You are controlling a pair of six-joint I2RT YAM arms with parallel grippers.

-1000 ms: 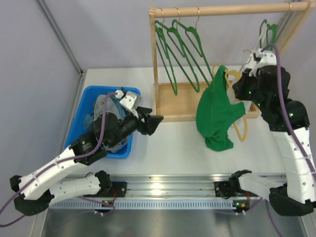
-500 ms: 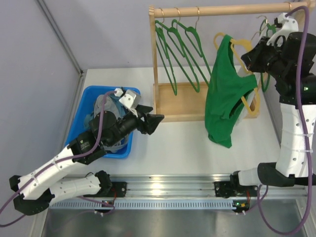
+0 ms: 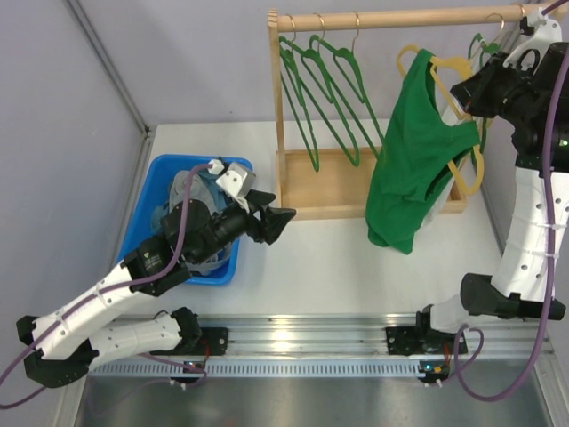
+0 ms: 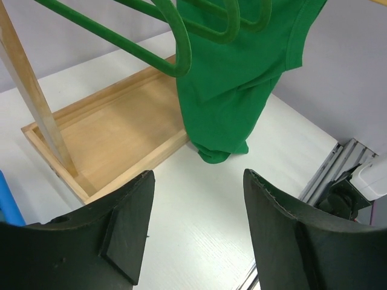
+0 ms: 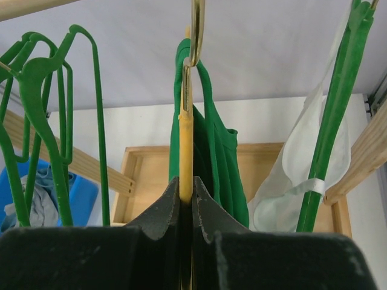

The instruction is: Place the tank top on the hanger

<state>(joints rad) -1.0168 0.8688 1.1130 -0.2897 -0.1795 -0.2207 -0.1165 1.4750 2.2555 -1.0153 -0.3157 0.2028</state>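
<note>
Green tank top (image 3: 413, 160) hangs on the yellow hanger (image 5: 185, 157).
The right gripper (image 5: 186, 200) has jaws clamped on the hanger; the left gripper (image 4: 196, 175) holds jaws apart above the bench (image 3: 338, 258).

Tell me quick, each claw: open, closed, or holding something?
Left claw: open, empty.
Right claw: closed on the yellow hanger, which carries the tank top.

Open tabletop (image 3: 311, 253) lies between the blue bin (image 3: 160, 178) at left and the hanging tank top (image 3: 413, 160) at right. The wooden rack (image 3: 278, 107) blocks the far side. Dark green hangers (image 4: 181, 43) fill its left half. The tank top on its yellow hanger (image 5: 186, 145) and a white garment (image 5: 284, 187) crowd its right. A wide gap on the rail (image 3: 378, 18) separates the two groups.
</note>
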